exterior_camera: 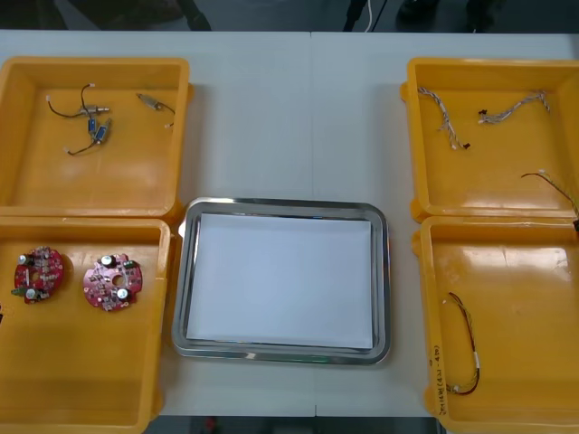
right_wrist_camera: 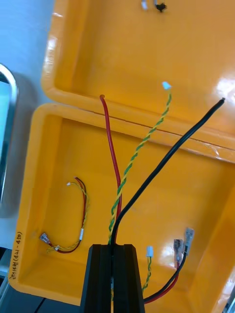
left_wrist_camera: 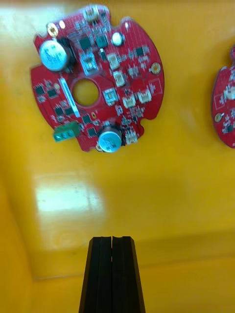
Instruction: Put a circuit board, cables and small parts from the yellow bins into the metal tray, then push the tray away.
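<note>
**A:** Looking at your right gripper (right_wrist_camera: 113, 249), what has it got?

**B:** Its fingers are pinched on a cable bundle (right_wrist_camera: 114, 230) over the yellow bin (right_wrist_camera: 46, 171) at the near right corner of the table (exterior_camera: 289, 117). The red, black and twisted strands are light and limp, so expect sagging and snagging. You can't tell how many are truly pinched.

**A:** And your left gripper (left_wrist_camera: 112, 242)?

**B:** Its fingers are together on nothing, near a circuit board (left_wrist_camera: 95, 83) in the near left bin (left_wrist_camera: 147, 195). It looks stiff and fragile, so take its rim. A second board (left_wrist_camera: 226, 110) is cut off.
</note>
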Available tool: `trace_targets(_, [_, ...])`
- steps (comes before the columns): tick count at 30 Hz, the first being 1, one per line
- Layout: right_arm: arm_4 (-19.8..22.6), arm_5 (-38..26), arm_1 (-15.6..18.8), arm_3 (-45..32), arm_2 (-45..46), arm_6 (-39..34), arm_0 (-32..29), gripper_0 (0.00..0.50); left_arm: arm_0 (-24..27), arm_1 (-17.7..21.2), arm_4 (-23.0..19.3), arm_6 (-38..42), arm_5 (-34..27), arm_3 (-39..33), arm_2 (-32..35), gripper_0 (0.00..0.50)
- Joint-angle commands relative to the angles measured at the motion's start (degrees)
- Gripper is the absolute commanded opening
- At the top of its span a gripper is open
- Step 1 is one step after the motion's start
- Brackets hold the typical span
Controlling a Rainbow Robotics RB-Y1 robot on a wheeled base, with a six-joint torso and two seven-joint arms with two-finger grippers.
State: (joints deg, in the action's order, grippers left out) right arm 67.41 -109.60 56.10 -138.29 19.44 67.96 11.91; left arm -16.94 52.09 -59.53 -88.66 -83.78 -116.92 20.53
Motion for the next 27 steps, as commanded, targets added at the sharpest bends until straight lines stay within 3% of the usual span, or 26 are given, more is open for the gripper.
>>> trace_targets(1, [1.23, -0.40, 2.52, -2.33, -3.88, 3.06, 3.20, 0.000, 5.25, 1.79, -0.15, 1.20, -4.64, -1.55, 2.85, 0.000])
trace_targets(10, [6.77, -0.40, 2.52, -3.21, -5.38, 5.34, 4.79, 0.000, 9.56, 1.87, 1.26, 3.40, -6.22, -1.29, 3.37, 0.001])
trace_targets(18, [6.16, -0.40, 2.52, -5.15, -11.18, 6.57, 8.92, 0.000, 11.49, 1.87, 2.05, 3.84, -5.60, 1.52, 2.23, 0.016])
trace_targets(19, [5.89, -0.40, 2.52, -5.24, -12.41, 6.75, 9.62, 0.000, 11.58, 1.87, 1.96, 3.84, -5.25, 1.88, 2.14, 0.187])
trace_targets(20, [5.72, -0.40, 2.52, -5.32, -13.02, 6.84, 10.06, 0.000, 11.58, 1.87, 1.96, 3.84, -5.08, 2.05, 2.14, 0.303])
trace_targets(21, [5.54, -0.40, 2.52, -5.41, -14.43, 7.01, 10.76, 0.000, 11.58, 1.87, 2.05, 3.84, -4.99, 2.14, 2.14, 0.500])
trace_targets(27, [3.69, -0.40, 2.52, -6.03, -21.90, 7.98, 14.98, 0.000, 11.76, 1.87, 2.40, 4.02, -4.90, 2.14, 2.06, 0.500])
